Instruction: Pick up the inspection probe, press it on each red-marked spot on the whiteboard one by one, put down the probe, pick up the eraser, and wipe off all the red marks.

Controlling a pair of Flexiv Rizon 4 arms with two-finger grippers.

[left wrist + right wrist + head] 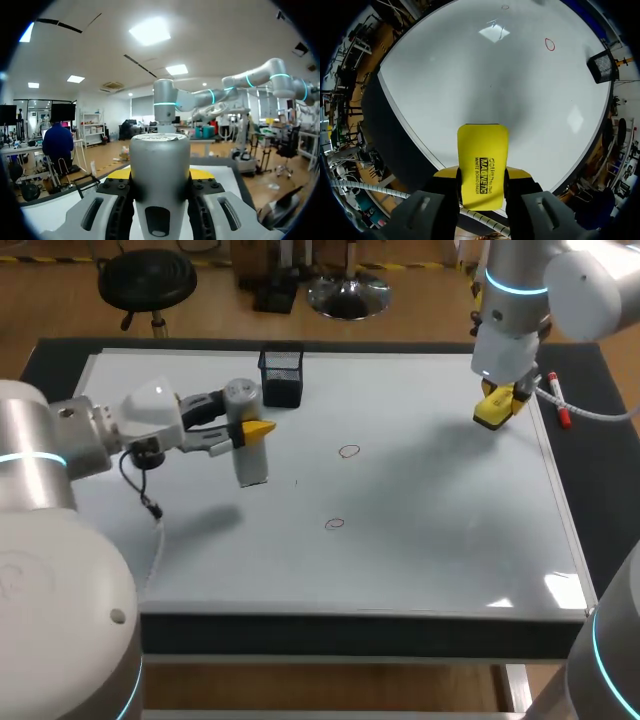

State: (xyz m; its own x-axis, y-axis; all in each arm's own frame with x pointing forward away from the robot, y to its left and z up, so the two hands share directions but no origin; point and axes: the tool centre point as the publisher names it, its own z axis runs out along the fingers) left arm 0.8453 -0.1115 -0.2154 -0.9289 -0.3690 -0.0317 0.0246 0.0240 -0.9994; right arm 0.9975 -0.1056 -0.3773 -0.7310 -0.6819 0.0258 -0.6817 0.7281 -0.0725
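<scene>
The left arm [40, 455] reaches in low over the whiteboard [430, 540], its left gripper [255, 430] pinching the grey inspection probe [250, 465] upright above the board's left part. The right gripper [497, 402] clamps the yellow eraser [490, 415] over the far right corner. Two red marks [348, 451] [334, 524] lie mid-board, and a black mesh cup [282, 375] stands at the far edge.

Upright grey probe [250, 462], yellow eraser [493, 410], red marks [348, 451]

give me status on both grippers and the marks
Left gripper shut on probe, above whiteboard. Right gripper shut on eraser, over far right edge. Two red marks unwiped. Mesh basket stands clear of them.
</scene>
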